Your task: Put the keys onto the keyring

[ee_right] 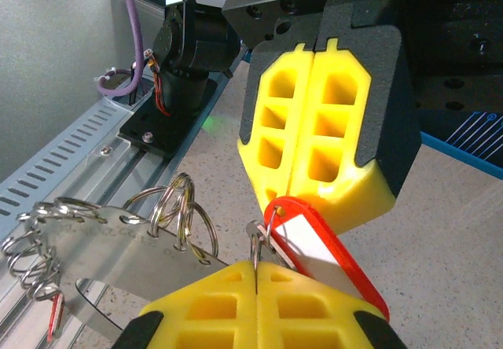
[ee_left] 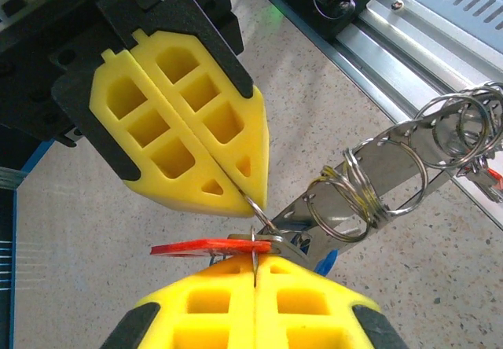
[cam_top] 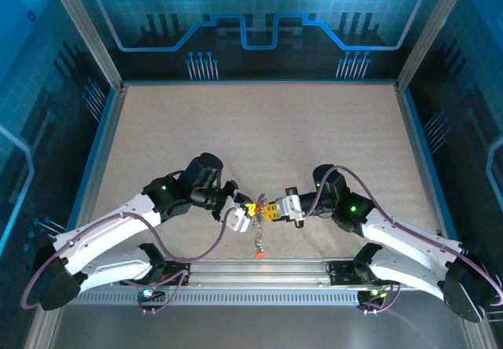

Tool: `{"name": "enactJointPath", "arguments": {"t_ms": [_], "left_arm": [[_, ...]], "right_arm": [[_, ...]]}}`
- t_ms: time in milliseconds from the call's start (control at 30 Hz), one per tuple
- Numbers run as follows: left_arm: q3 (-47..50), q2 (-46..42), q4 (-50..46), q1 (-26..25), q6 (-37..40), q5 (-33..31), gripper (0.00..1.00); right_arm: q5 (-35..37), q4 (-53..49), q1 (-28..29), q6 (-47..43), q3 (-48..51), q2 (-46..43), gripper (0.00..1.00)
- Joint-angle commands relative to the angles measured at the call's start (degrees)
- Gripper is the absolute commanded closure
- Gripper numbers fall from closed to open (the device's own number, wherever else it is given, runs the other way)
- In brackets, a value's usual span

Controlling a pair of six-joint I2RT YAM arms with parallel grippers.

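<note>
At the near edge of the bench, mid-width, both arms meet nose to nose.

Left hand (ee_left: 255, 269): yellow pads pressed together, pinching the small silvery wire keyring (ee_left: 262, 212).

Between the hands:
- The keyring is held up off the surface.
- A red-framed plastic tag with a white insert (ee_right: 318, 255) hangs from it.
- A flat silvery metal strip (ee_right: 118, 255) trails from the same spot, with several wire split rings through its holes.
- A blue sliver (ee_left: 326, 261) sits under the strip. Probably one of the keys, but it's too hidden to confirm.

Right hand (ee_right: 257, 272): pads also together, clamped on the same small keyring from the opposite side.

Progress, my read: mid-threading and fairly far along. The tag looks to be on already. I can't tell whether the strip's rings are fully fed onto the keyring or just caught in the coil. What's left is working the wire round and letting go.

Surface: speckled beige bench (cam_top: 259, 129), with a slotted aluminium rail (cam_top: 259, 274) along its near edge.

Room: blue circuit-print walls (cam_top: 251, 19) on three sides, framed in aluminium.
</note>
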State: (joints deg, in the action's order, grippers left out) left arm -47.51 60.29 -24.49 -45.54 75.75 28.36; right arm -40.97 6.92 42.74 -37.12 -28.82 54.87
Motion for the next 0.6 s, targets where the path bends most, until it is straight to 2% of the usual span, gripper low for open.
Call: {"name": "enactJointPath", "arguments": {"t_ms": [0, 300, 567], "left_arm": [[-1.6, 0.7, -2.8, -0.5, 2.7, 2.1, 1.00], [-0.3, 0.3, -2.0, -1.3, 4.7, -0.9, 1.00], [2.4, -0.2, 0.9, -4.2, 6.7, -5.8, 1.00]], "right_arm": [[-0.4, 1.8, 0.3, 0.0, -0.6, -0.9, 1.00], [1.0, 3.0, -0.3, 1.0, 0.2, -1.2, 1.00], [3.1, 5.6, -0.8, 3.5, 0.8, -1.2, 1.00]]}}
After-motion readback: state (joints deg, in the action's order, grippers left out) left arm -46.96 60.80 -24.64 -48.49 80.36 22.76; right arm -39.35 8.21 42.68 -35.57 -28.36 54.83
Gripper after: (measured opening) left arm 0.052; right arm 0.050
